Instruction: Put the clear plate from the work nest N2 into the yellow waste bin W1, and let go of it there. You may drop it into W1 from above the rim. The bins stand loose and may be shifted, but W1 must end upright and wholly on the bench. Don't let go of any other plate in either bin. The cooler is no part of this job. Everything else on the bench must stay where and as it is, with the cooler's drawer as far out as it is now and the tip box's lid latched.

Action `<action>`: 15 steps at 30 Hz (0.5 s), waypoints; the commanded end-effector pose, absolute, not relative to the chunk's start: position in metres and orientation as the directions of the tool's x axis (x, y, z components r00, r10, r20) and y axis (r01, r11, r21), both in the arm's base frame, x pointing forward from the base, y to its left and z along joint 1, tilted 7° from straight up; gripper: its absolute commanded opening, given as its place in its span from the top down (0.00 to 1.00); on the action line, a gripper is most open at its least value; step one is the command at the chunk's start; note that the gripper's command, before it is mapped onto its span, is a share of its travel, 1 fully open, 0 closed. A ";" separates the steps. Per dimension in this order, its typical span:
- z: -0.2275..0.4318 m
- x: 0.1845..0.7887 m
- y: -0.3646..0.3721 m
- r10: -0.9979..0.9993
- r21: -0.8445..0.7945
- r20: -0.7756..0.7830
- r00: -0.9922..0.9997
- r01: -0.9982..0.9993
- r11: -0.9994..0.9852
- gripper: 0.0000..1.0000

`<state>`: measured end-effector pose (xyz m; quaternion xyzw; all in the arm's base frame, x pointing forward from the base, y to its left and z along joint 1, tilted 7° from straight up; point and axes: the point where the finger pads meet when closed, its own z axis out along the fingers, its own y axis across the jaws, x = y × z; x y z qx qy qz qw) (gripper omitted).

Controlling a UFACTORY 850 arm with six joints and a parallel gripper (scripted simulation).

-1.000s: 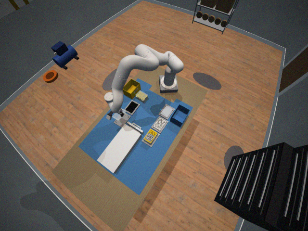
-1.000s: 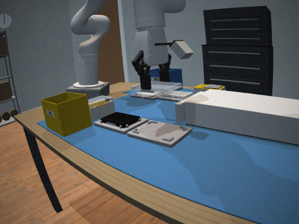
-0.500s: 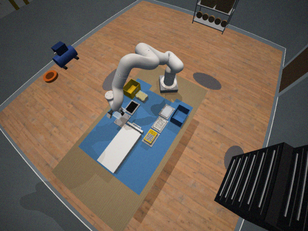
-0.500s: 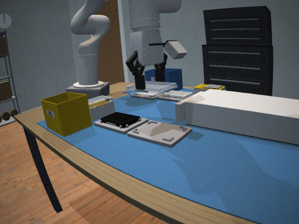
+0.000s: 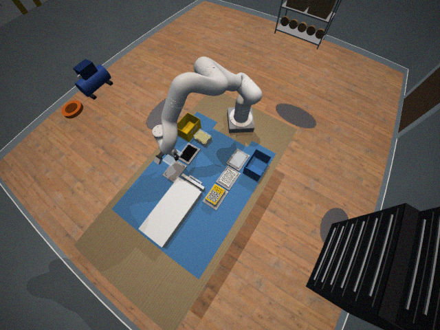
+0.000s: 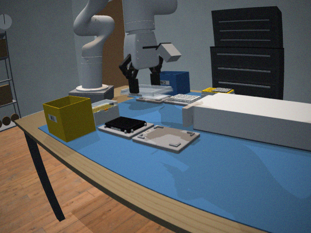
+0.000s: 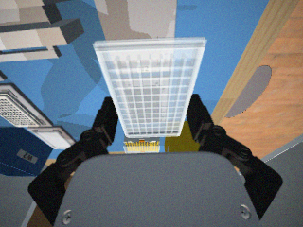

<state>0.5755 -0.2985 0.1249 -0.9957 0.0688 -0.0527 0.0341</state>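
Note:
My gripper (image 6: 144, 86) is shut on the clear plate (image 6: 148, 90) and holds it level in the air above the blue mat. In the wrist view the gridded clear plate (image 7: 151, 85) sits between my two black fingers, gripped across its short sides. The grey work nest N2 (image 6: 166, 137) lies empty on the mat. The yellow bin W1 (image 6: 69, 116) stands upright at the bench's left end and shows in part under the plate in the wrist view (image 7: 182, 142). From above, the gripper (image 5: 166, 157) is between the empty nest (image 5: 174, 171) and the yellow bin (image 5: 188, 125).
A black plate (image 6: 125, 124) sits in its nest beside N2. The tip box (image 6: 105, 110) stands next to W1. The long white cooler (image 6: 250, 116) lies on the right. The blue bin W2 (image 6: 175, 81) and more plate nests (image 6: 184, 98) are at the back.

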 end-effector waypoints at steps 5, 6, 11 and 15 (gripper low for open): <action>0.123 0.552 -0.304 -0.140 -0.075 0.104 0.985 -0.133 -0.988 1.00; 0.123 0.552 -0.304 -0.140 -0.075 0.104 0.985 -0.133 -0.988 1.00; 0.122 0.541 -0.307 -0.140 -0.075 0.103 0.985 -0.133 -0.988 1.00; 0.120 0.531 -0.309 -0.140 -0.075 0.103 0.985 -0.133 -0.988 1.00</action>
